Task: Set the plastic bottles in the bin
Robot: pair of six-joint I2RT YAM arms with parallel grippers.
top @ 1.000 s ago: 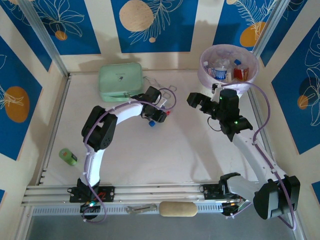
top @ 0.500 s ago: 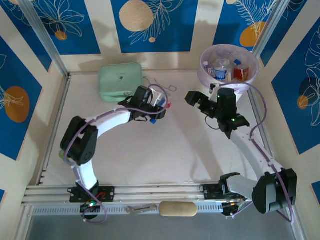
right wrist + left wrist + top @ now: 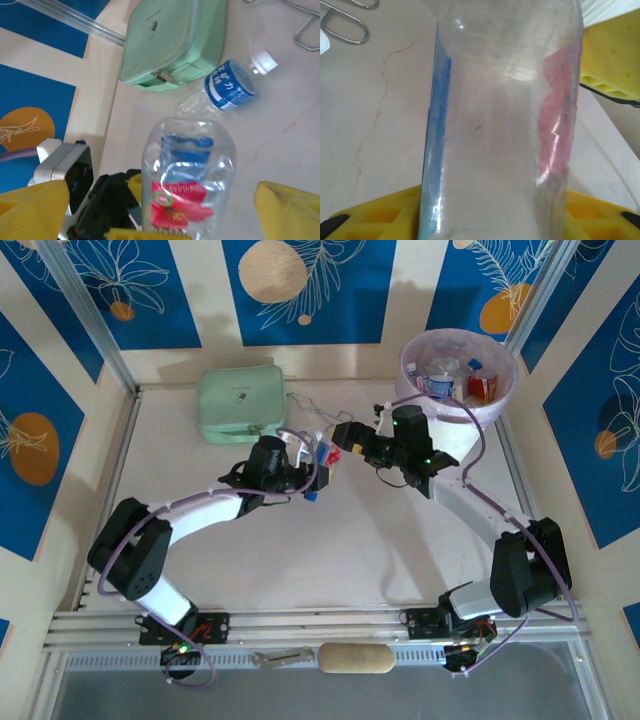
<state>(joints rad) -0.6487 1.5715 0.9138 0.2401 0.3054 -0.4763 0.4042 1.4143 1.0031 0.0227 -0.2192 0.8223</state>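
My left tool is clenched on a clear bottle, offering it toward my right tool, which is released, fingers spread either side to take it, I judge. Beyond, another bottle lies on the worktop beside the mint case. The bin stands far right.

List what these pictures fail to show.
- Top view: bin contents, too small and overlapping to count.
- Left wrist: held bottle, far end cut off by the top edge.
- Top view: left gripper, jaws covered by its wrist and the bottle.
- Right wrist: held bottle's lower end, behind the left gripper and the bottom edge; lying bottle, label text too small.
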